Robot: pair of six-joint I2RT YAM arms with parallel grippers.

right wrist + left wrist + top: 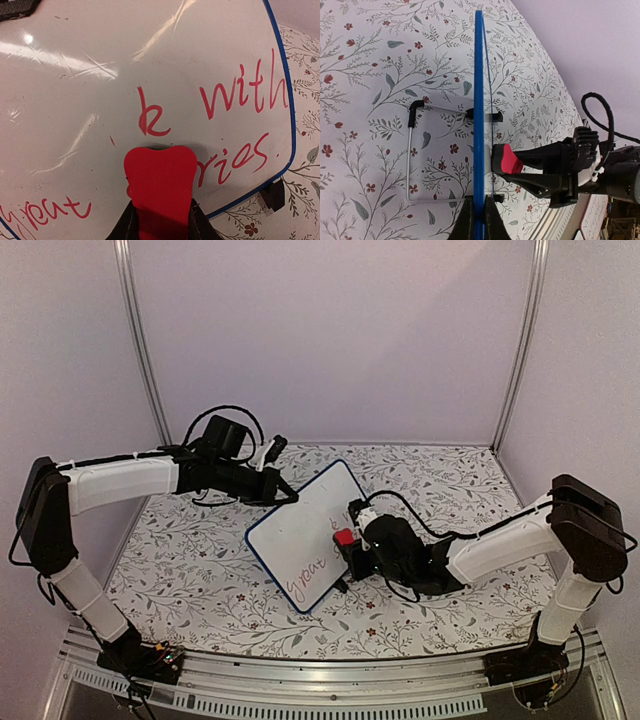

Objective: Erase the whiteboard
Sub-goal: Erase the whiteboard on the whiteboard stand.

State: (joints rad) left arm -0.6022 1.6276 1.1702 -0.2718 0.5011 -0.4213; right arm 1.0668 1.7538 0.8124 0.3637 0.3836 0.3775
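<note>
- Floral-print counter (190,570), plain lilac walls behind.
- Right pincer (160,222): clamped on red eraser (160,175), which presses against whiteboard (100,75) just below a red "k".
- Left pincer (478,220): closed on the board's blue rim, keeping it tilted up on edge mid-counter, likely so wiping pressure cannot tip it.
- Red writing (235,100) beside and below the eraser; job judged partly done.

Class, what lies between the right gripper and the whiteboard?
The red eraser, held by the right gripper against the whiteboard; the left wrist view shows it.
</note>
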